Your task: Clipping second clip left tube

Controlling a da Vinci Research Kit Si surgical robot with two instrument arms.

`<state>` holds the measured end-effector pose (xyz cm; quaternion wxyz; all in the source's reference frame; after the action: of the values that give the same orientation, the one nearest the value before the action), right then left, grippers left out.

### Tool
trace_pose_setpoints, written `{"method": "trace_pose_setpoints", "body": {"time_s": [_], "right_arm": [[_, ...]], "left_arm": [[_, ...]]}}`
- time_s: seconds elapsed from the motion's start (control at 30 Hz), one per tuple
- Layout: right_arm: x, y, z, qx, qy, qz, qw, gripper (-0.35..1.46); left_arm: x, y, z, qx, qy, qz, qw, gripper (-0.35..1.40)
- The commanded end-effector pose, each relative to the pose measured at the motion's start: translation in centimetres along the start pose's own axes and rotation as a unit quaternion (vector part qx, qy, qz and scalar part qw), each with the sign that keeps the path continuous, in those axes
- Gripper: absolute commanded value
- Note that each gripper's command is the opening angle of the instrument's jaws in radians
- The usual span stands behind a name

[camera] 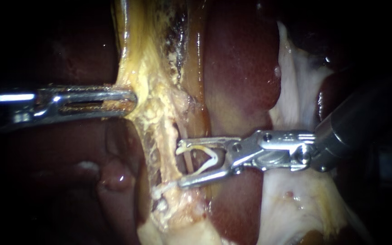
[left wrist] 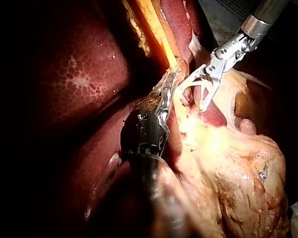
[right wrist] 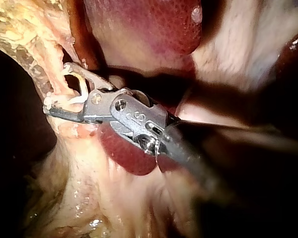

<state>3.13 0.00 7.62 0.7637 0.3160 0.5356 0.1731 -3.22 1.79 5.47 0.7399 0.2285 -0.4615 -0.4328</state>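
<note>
Nearest, the slender silver right instrument (camera: 181,164) stands with its jaws wide, both seated on an open white V-shaped clip (camera: 201,148) that straddles the thin pale tube (camera: 188,159). Farther off, the silver left instrument (camera: 131,100) has narrow jaws clamped on yellow fatty tissue (camera: 153,86) — dark red liver (camera: 241,72) lies behind.

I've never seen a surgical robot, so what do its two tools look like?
The left instrument is slim silvery metal with long slotted jaws. The right instrument has a dark round shaft, a shiny pinned steel hinge and thin curved jaws.
</note>
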Motion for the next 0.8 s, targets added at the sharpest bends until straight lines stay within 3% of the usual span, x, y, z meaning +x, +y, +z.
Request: {"method": "trace_pose_setpoints", "body": {"time_s": [0.03,0.17,0.5,0.67,0.8], "right_arm": [[-0.01,0.02,0.0,-0.003,-0.004,-0.001,1.0,0.59],[-0.09,0.09,0.04,-0.008,-0.016,0.0,0.9998,0.58],[-0.15,0.13,0.18,-0.004,-0.019,0.001,0.9998,0.58],[-0.14,0.11,0.2,0.042,0.01,0.021,0.9988,0.57],[-0.13,0.1,0.21,0.074,0.022,0.034,0.9964,0.55]], "left_arm": [[0.0,0.0,-0.01,0.0,0.0,0.0,1.0,-0.35],[0.0,-0.02,-0.02,0.0,0.0,0.0,1.0,-0.35],[0.0,-0.02,-0.05,-0.002,-0.001,0.0,1.0,-0.35],[0.0,0.01,-0.05,-0.003,-0.001,0.0,1.0,-0.35],[0.0,0.04,-0.04,-0.003,-0.001,0.0,1.0,-0.35]]}}
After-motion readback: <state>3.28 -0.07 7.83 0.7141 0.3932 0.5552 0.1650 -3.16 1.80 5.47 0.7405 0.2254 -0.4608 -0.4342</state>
